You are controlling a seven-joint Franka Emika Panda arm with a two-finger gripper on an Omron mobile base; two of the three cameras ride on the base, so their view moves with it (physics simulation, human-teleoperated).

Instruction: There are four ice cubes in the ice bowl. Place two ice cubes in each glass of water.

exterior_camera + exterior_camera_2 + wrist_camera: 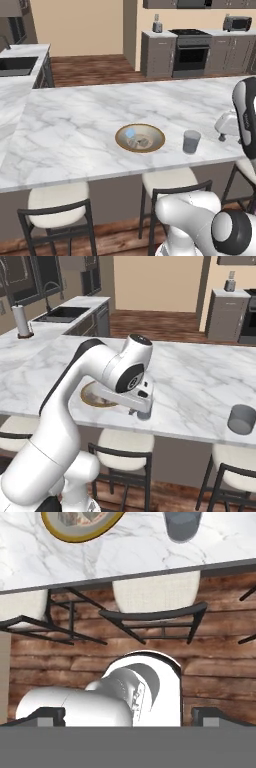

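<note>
Left base view: a long white-and-grey marble counter (pixel 75 125) is seen with a wide shallow gold-rimmed ice bowl (pixel 140 137) resting on it, pale translucent ice cubes (pixel 141 142) lying inside. A small grey-blue cylindrical glass of water (pixel 191 141) stands near the bowl ahead of the two-finger gripper (pixel 223 136), which hangs at the counter's near edge with jaws spread wide and nothing held. The bowl is judged to lie beside that glass ahead of the gripper, so the reach need not cross it. A second, darker grey glass (pixel 242 419) stands well apart on the gripper's other side.
</note>
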